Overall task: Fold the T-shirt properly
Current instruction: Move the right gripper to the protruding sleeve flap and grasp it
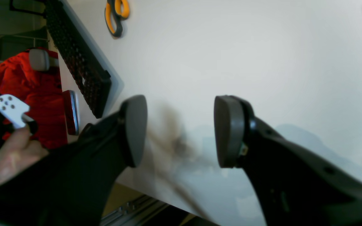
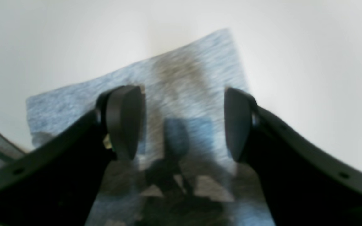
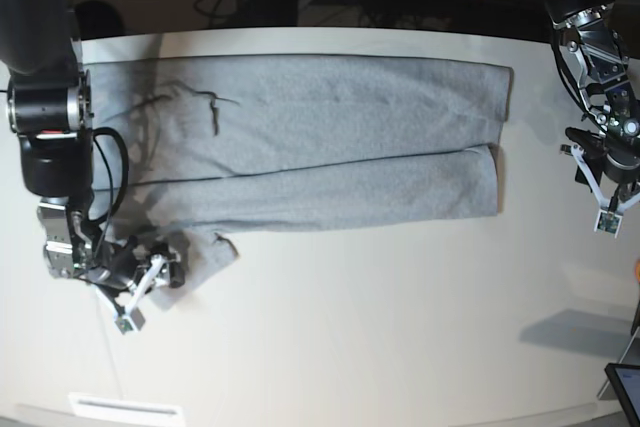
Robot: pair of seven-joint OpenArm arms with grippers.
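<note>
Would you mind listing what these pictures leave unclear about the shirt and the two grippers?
- T-shirt lettering: none shows in base view; the upper side is plain.
- Fabric detail: motion-blurred in right wrist view, between the open right gripper pads.
- Left gripper: only bare table between its pads; shirt out of frame.

A large heather-grey cotton T-shirt (image 3: 320, 137) lies spread across the far half of my white bench (image 3: 380, 337), folded lengthwise into a long band with its lower flap lapped over the body. My right hand (image 3: 150, 282), on this view's left, hangs low with its fingers parted at the shirt's near-left corner, where a small tab of cloth sticks out. My left hand (image 3: 605, 182), on the view's right, hovers with fingers spread over bare bench, just beyond the shirt's right edge.
</note>
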